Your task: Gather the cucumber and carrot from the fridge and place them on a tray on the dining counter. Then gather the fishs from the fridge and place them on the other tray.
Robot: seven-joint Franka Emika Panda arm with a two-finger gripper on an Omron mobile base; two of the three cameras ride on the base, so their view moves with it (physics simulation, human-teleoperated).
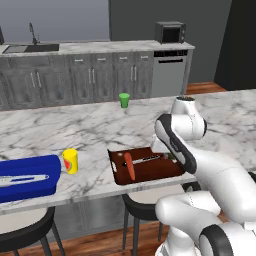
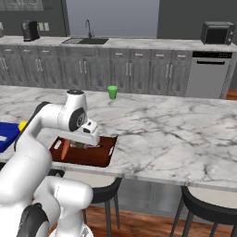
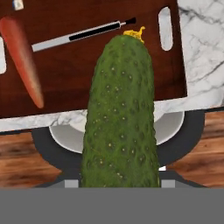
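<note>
Two trays sit on the long white-and-grey veined marble dining counter (image 1: pixel 90 127) in the left base view: a shallow deep-blue rectangular tray (image 1: pixel 27 181) at the left, with slim silver-grey tongs (image 1: pixel 22 179) in it, and a dark reddish-brown tray (image 1: pixel 145 167) holding an orange carrot (image 1: pixel 130 166) and a knife (image 1: pixel 149 159). A yellow cup (image 1: pixel 70 161) stands just beside the blue tray, a green cup (image 1: pixel 124 100) farther back.

In the right base view the white arm bends down over the brown tray's near side; the gripper (image 2: pixel 82 144) is low above it.

The hand view shows the bumpy dark-green cucumber (image 3: pixel 120 113) held between the fingers, its yellow-tipped end reaching over the brown tray's near rim, apart from the carrot at left.
</note>
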